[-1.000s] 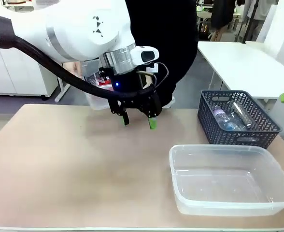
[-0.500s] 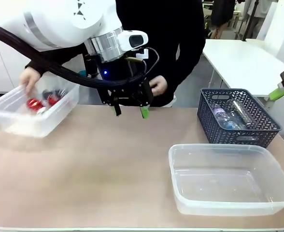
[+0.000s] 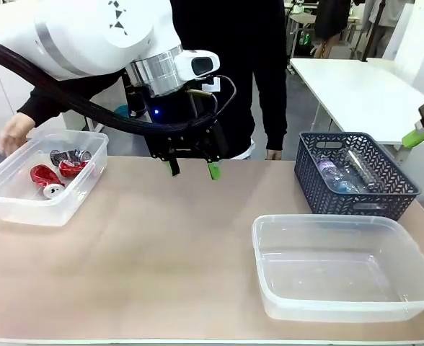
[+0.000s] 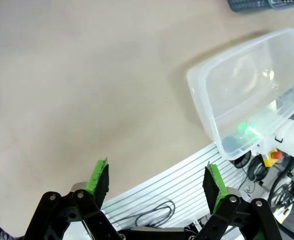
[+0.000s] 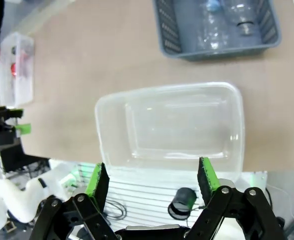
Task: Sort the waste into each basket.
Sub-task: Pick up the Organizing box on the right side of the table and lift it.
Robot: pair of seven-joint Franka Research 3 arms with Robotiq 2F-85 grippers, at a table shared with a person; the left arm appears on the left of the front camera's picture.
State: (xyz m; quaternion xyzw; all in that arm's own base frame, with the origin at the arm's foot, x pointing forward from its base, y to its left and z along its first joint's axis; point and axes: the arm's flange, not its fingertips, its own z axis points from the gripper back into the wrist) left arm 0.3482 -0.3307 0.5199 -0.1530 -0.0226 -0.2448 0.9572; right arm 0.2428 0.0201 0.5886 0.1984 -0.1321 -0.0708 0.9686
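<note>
Front view: left gripper (image 3: 193, 171) hangs above the far middle of the table (image 3: 147, 252), jaws spread wide, nothing between them. Crushed cans (image 3: 53, 173), red and silver, lie well off to its left inside the first clear tub (image 3: 32, 211) at the table's left end. A person's hand (image 3: 13, 133) is at that tub's far corner; contact cannot be judged. To the gripper's right, nearer the robot, sits the second clear tub (image 3: 327, 220) with nothing in it. Just behind that tub a dark grey lattice basket (image 3: 356, 194) holds clear bottles (image 3: 334, 176). Broad bare tabletop lies under the gripper and between the two tubs.

Left wrist view: fingers parted, green pads facing each other, gripping nothing. Bare table lies ahead of them. The second clear tub is off to the upper right, close to the table's near edge, and a ribbed metal rail shows past that edge.

Right wrist view: right gripper (image 5: 152, 175) is high over the near edge, jaws wide and holding nothing. The second clear tub lies straight ahead of the fingers, its near rim at the table edge. The lattice basket with bottles is beyond it. The first clear tub with the cans is small at the picture's far left, with open tabletop between.
</note>
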